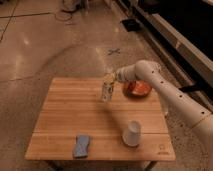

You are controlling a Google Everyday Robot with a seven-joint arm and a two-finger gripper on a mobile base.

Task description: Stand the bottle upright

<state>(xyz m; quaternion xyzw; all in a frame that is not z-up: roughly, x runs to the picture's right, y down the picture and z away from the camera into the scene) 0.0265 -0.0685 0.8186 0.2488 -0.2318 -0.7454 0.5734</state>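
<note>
The small clear bottle [107, 90] with a whitish label band is upright at the back middle of the wooden table [65, 112], slightly tilted. I cannot tell whether its base rests on the wood. My gripper [113, 78] comes in from the right and is at the bottle's top, right against the cap. The white arm stretches back from it to the right edge of the view.
An orange bowl [136, 89] sits just right of the bottle, under my arm. A white paper cup [132, 133] stands upside down at the front right. A blue sponge [82, 145] lies at the front left. Polished floor surrounds the table.
</note>
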